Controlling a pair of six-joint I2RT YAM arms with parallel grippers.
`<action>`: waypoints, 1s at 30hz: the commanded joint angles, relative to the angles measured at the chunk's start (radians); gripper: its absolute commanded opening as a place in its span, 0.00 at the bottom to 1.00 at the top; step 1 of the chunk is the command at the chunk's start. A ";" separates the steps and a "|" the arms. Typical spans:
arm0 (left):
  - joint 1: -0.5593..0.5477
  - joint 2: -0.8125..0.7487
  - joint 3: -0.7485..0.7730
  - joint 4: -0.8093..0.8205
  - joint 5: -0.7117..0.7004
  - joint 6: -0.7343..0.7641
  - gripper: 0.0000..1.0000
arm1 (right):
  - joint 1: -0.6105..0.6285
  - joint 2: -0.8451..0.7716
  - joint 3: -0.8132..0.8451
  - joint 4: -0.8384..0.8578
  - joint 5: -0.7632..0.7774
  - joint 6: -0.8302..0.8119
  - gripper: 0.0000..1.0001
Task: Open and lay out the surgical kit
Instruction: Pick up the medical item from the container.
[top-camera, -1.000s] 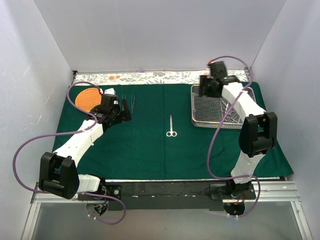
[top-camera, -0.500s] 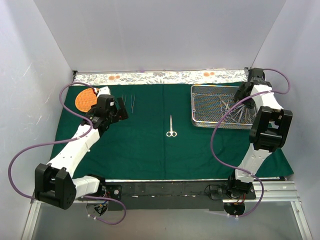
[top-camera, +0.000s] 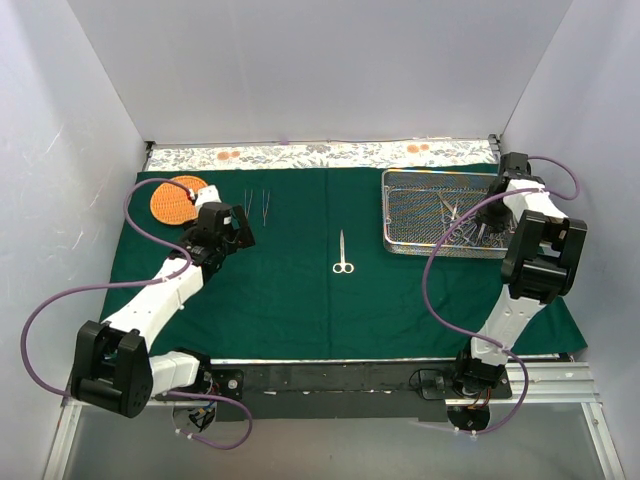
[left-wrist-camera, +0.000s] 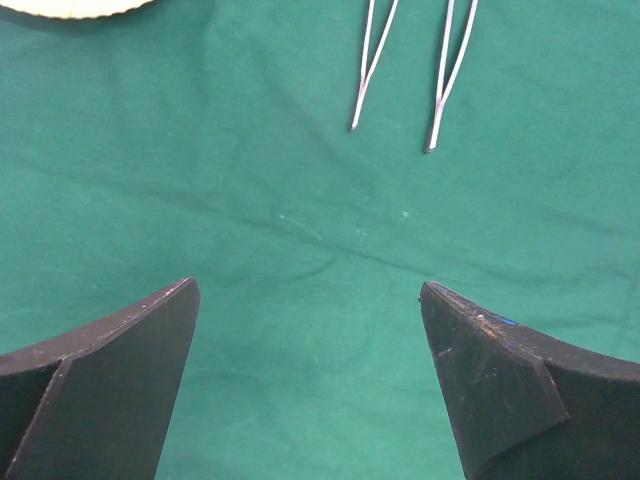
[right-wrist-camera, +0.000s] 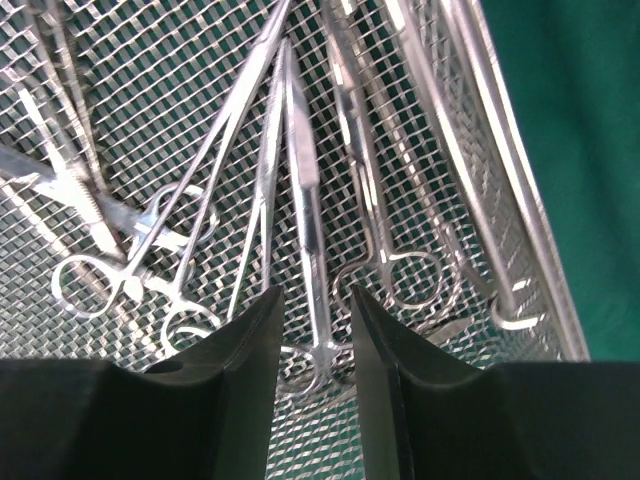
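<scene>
From above, we see the green cloth spread flat with the oblong wire-mesh tray at its far right. Steel scissors lie mid-cloth, long axis front to back and rings nearest us, and two thin tweezers lie parallel to them near the round woven basket. Our left wrist shows the left gripper gaping wide and empty over bare cloth, the tweezers ahead. Our right wrist shows the right gripper set close astride a slim forceps lying lengthwise on the mesh, not visibly pinching it.

Plain white walls, floral-patterned strip at the rear
</scene>
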 joint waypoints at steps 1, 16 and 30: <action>-0.004 0.005 -0.033 0.076 -0.040 0.020 0.93 | -0.018 0.028 0.012 0.028 0.002 -0.044 0.40; -0.004 0.022 -0.047 0.099 -0.014 0.018 0.93 | -0.027 0.100 0.077 0.074 0.118 -0.107 0.34; -0.004 0.019 -0.054 0.106 0.004 0.024 0.93 | -0.067 0.163 0.039 0.046 -0.095 -0.110 0.33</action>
